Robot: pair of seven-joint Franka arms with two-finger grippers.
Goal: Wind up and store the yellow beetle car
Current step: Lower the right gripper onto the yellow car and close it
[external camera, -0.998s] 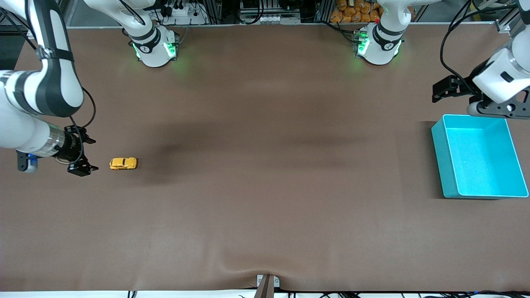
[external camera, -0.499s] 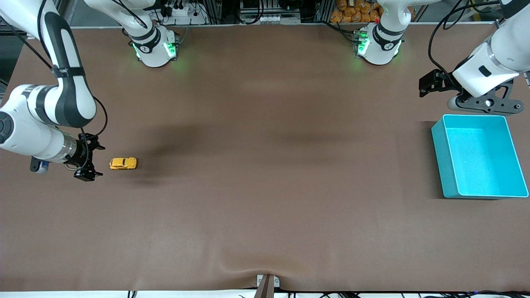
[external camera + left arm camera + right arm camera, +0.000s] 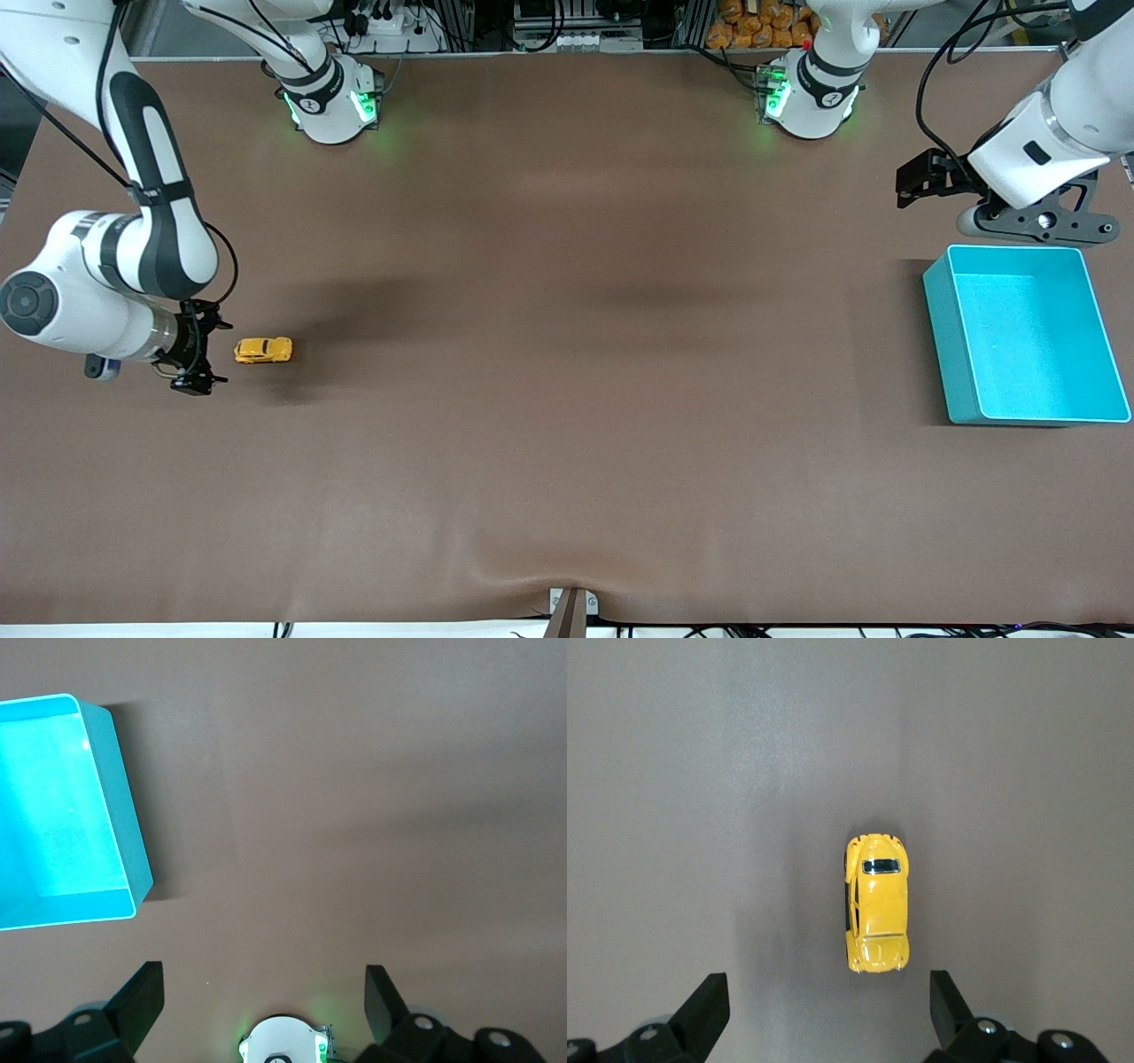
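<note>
The yellow beetle car [image 3: 263,350] stands on the brown table toward the right arm's end. In the right wrist view the car [image 3: 875,904] lies just ahead of the fingers, not between them. My right gripper [image 3: 208,347] is open and empty, low beside the car on the side toward the table's end; it also shows in its own wrist view [image 3: 827,992]. My left gripper [image 3: 926,177] is open and empty, up in the air beside the turquoise bin [image 3: 943,346], toward the robots' bases; its own wrist view shows it [image 3: 263,981] open too.
The turquoise bin [image 3: 124,824] is empty and stands at the left arm's end of the table. The left arm's base [image 3: 283,1041] shows between the left fingers. The table cloth [image 3: 567,399] is bare between car and bin.
My right gripper has come in toward the car and its arm has swung lower. My left gripper pulled away from over the bin's edge, then held still. The car has not moved.
</note>
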